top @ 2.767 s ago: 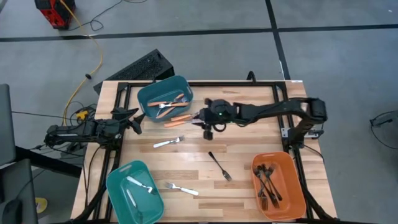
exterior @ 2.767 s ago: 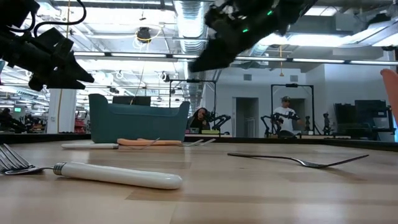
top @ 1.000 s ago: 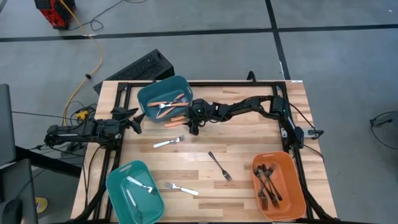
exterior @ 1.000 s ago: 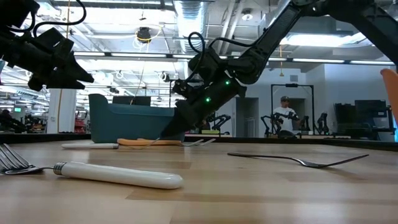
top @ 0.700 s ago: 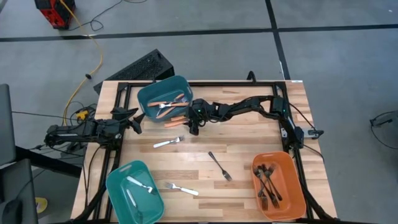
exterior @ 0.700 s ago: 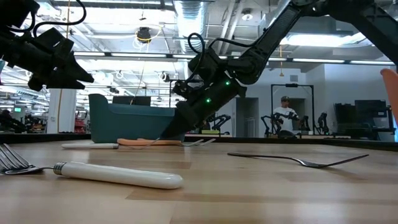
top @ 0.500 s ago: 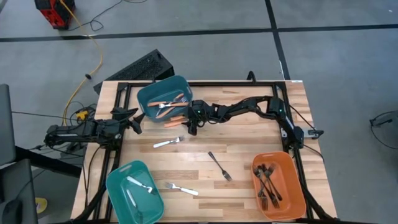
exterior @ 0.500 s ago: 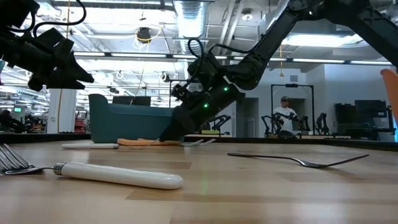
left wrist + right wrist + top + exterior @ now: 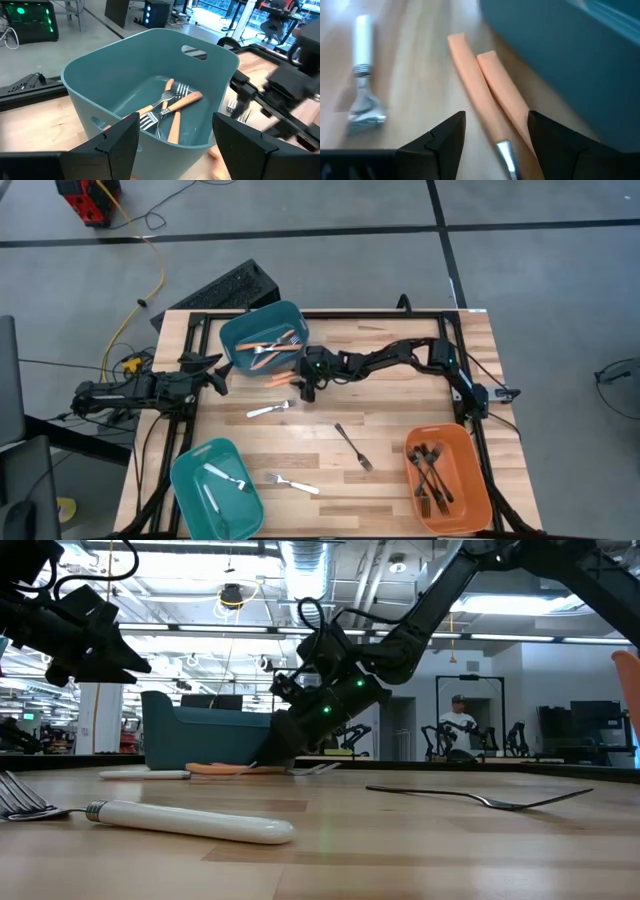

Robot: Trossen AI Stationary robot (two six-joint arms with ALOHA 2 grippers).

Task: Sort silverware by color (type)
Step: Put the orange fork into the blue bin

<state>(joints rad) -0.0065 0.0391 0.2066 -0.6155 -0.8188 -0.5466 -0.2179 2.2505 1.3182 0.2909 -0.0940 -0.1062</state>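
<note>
The right claw (image 9: 492, 131) is spread wide, straddling two orange-handled forks (image 9: 485, 90) lying side by side along the teal bin (image 9: 560, 45), gripping neither.

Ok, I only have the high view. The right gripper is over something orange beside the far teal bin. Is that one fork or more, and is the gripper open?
Observer: Two. The right wrist view shows two orange-handled forks lying side by side next to the bin wall. The right gripper is open, with a finger on either side of them.
Operator: Is it down at the table?
Observer: In the low view its tips are low by the handles, close to the wood. I can't tell if they touch.
Operator: And the left gripper?
Observer: The left gripper is open and hangs above the table, facing the teal bin.
</note>
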